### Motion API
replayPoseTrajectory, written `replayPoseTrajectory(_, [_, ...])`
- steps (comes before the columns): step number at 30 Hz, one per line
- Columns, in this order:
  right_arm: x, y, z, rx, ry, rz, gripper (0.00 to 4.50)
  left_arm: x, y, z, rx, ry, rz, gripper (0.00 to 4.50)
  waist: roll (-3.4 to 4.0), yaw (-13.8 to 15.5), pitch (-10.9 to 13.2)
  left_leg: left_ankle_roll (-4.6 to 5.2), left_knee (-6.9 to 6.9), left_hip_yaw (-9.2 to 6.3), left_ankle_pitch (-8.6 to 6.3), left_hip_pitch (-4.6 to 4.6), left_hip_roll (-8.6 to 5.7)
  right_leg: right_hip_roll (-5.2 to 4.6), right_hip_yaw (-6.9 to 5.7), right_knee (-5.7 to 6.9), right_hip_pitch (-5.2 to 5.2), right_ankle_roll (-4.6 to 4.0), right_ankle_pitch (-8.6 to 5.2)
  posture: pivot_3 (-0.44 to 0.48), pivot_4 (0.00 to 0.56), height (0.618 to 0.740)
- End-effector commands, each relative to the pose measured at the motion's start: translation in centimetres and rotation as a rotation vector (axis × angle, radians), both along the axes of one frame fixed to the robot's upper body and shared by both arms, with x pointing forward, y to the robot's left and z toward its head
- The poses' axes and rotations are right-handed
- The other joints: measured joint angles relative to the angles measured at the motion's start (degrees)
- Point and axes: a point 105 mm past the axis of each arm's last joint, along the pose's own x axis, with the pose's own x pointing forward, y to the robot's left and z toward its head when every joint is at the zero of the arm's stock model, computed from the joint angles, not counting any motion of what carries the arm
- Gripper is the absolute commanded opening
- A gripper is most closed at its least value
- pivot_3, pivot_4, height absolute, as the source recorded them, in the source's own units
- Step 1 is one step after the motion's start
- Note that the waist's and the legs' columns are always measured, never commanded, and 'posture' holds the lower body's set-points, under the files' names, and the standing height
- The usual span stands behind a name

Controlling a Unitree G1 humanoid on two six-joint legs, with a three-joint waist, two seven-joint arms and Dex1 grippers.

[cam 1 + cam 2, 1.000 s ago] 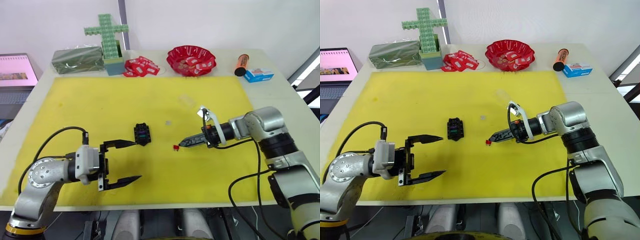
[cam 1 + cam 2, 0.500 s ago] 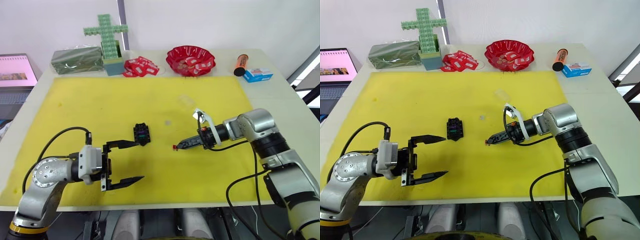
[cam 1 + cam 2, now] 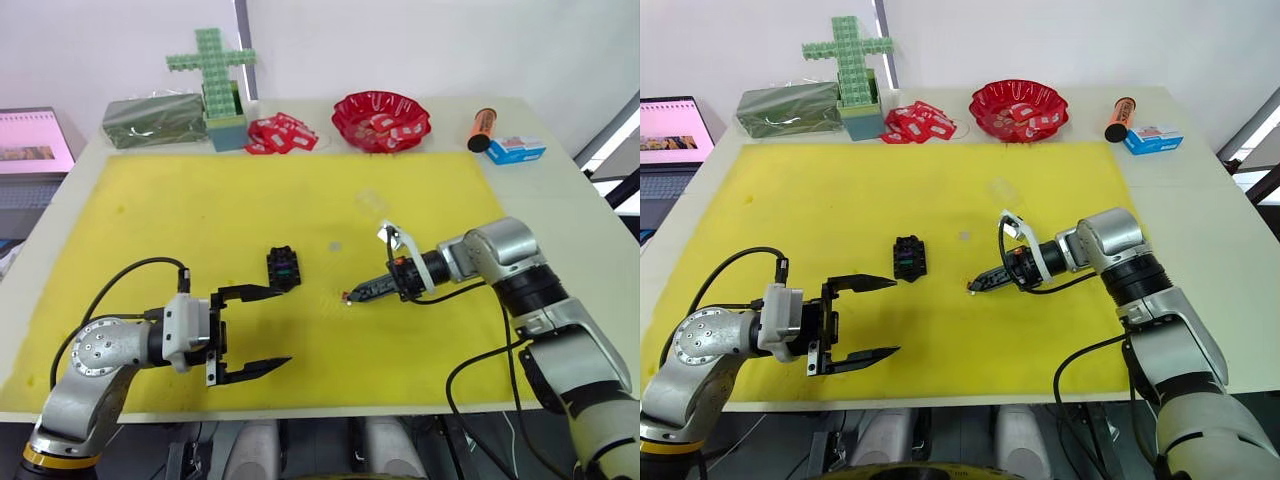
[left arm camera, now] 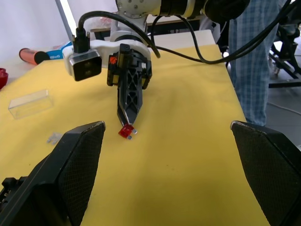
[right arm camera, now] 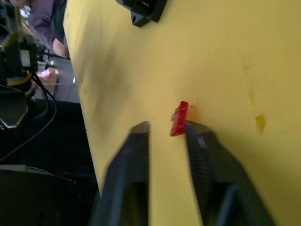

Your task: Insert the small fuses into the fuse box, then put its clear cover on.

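Right hand [image 5: 167, 136] slightly parted around red fuse [image 5: 178, 118] (not clamped), left hand [image 3: 250, 328] wide, empty

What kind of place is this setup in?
Probably a robotics lab or test bench: a worktable with a yellow mat, a laptop at its edge, and cables running along the arms.

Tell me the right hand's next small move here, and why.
Probably ease the right hand forward a little, then close on the red fuse. Its fingers are open and the fuse sits at the tip of one finger, on the yellow mat, not yet between them. The fuse box waits nearby.
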Motion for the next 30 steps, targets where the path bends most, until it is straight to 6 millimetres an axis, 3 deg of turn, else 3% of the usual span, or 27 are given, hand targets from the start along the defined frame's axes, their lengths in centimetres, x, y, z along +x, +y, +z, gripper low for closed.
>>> replayPoseTrajectory(1, [0.2, -0.1, 0.3, 0.012, -0.019, 0.002, 0.97, -0.4, -0.2, 0.6, 0.000, -0.031, -0.012, 4.50, 0.00, -0.01, 0.00, 0.00, 0.00, 0.00, 0.00, 0.00, 0.00, -0.01, 0.00, 0.00, 0.00, 0.00, 0.00, 0.000, 0.150, 0.740])
replayPoseTrajectory(10, [0.7, -0.2, 0.0, -0.004, -0.028, -0.019, 0.97, -0.4, -0.5, 0.6, -0.009, -0.030, -0.012, 4.50, 0.00, -0.02, 0.00, 0.00, 0.01, 0.00, 0.00, 0.00, -0.01, 0.00, -0.01, 0.02, 0.01, 0.00, 0.00, 0.000, 0.150, 0.740])
replayPoseTrajectory(15, [0.7, -0.4, 0.2, 0.004, -0.048, -0.025, 0.03, -0.4, -0.5, 0.6, -0.014, -0.029, -0.002, 4.50, 0.00, -0.01, 0.00, 0.00, 0.03, 0.00, 0.00, 0.00, -0.01, 0.00, -0.01, 0.02, 0.01, 0.00, 0.00, 0.000, 0.150, 0.740])
replayPoseTrajectory(18, [0.5, -0.5, 0.6, -0.003, -0.069, -0.012, 0.03, -0.4, -0.4, 0.5, -0.015, -0.026, 0.008, 4.50, 0.00, 0.00, 0.00, 0.00, 0.04, 0.00, 0.00, 0.00, -0.01, 0.00, -0.01, 0.02, 0.02, -0.01, 0.00, 0.000, 0.150, 0.740])
replayPoseTrajectory(23, [0.1, 1.1, 5.3, 0.044, -0.268, 0.040, 0.03, 0.2, 1.6, 0.8, -0.032, -0.034, 0.141, 4.50, 0.01, -0.02, 0.01, 0.00, 0.02, -0.10, 0.00, -0.01, 0.02, -0.01, 0.01, 0.04, -0.03, -0.01, 0.00, 0.000, 0.150, 0.740])
replayPoseTrajectory(27, [-0.5, 3.8, 8.9, -0.003, -0.622, 0.086, 0.03, 1.2, 4.0, 1.5, -0.055, -0.036, 0.313, 4.50, 0.01, -0.17, 0.00, 0.00, -0.05, -0.20, 0.00, 0.00, 0.06, 0.03, 0.00, 0.05, -0.07, 0.02, 0.01, 0.000, 0.150, 0.740])
replayPoseTrajectory(30, [-0.2, 5.8, 10.4, -0.087, -0.821, 0.122, 0.03, 2.7, 5.9, 1.6, -0.070, -0.007, 0.423, 4.50, 0.02, -0.15, 0.01, 0.00, -0.04, -0.20, 0.00, 0.00, 0.06, 0.04, -0.01, 0.07, -0.08, 0.01, -0.01, 0.000, 0.150, 0.740])
